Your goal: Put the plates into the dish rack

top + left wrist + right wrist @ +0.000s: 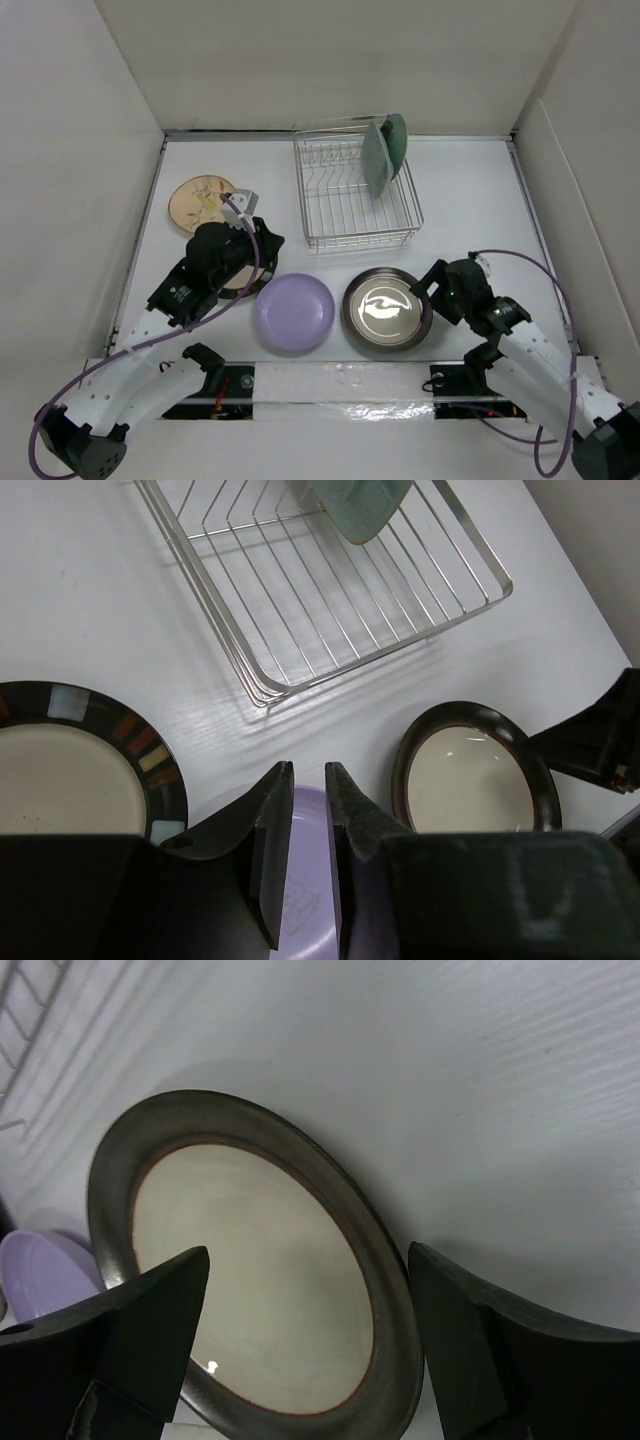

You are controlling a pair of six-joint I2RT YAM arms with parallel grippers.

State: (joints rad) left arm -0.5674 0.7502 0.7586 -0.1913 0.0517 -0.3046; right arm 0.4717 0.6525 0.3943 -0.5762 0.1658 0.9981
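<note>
From overhead, I count two pieces already loaded. The pale green round plate (397, 135) and the pale green divided tray (377, 160) stand on edge at the upper right corner of the dish rack (360, 238), which sits in the upper middle of the frame. Four plates are left flat on the table (480, 200). The tan floral plate (195, 200) is at upper left. The lavender plate (293, 312) and the dark metallic-rimmed plate (388, 308) lie side by side below the rack. A fourth is mostly hidden under my left arm (190, 285). I judge the job roughly a third done.

In the left wrist view, that hidden one turns out to be the cream plate (60, 780) with its dark rim, at left centre. The left gripper (308, 770) is drawn to a narrow slit and clamps nothing I can see, with lavender showing beneath it.

In the right wrist view, the right gripper (308, 1250) is spread wide and empty. Its fingers flank the dark plate, which fills the centre.
</note>
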